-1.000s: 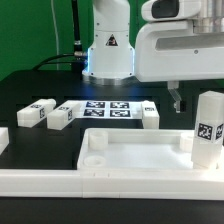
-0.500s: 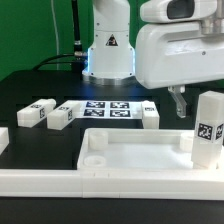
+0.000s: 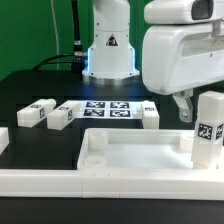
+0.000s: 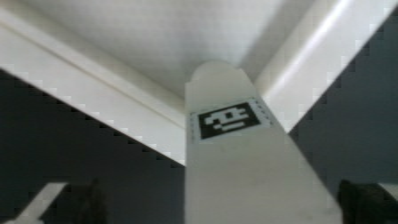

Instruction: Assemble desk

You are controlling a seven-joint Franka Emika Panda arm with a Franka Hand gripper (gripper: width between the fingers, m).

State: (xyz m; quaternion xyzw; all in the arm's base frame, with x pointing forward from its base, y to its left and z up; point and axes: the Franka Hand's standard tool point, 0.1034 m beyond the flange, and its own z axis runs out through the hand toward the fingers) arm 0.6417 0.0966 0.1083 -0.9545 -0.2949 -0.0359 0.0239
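The tabletop (image 3: 130,137) lies open side up at the front of the black desk (image 3: 30,90), its raised rim facing the camera. One leg block (image 3: 208,126) stands upright in the tabletop's near corner, at the exterior view's right, with a black-and-white tag on its front face.

The end effector (image 3: 186,108) hangs just beside the top of that leg, on the side toward the exterior view's left and slightly behind it. Only one grey finger shows below the white wrist housing.

In the wrist view the same leg rises through the middle of the picture, with its tag (image 4: 228,120) facing the camera. The tabletop's inner corner lies behind it. The two fingers (image 4: 71,200) sit wide apart, one on each side of the leg. A dark gap shows clearly on one side; the other finger looks very close to the leg, though the blur makes contact hard to judge. The end effector is spread wide and appears to have hold of nothing.

Three more legs lie on their sides on the desk beyond the tabletop. Two (image 3: 37,112) (image 3: 60,116) are at the exterior view's left of the marker board (image 3: 105,108), and one (image 3: 150,114) is at its right. The arm's white base (image 3: 108,50) stands behind the marker board.
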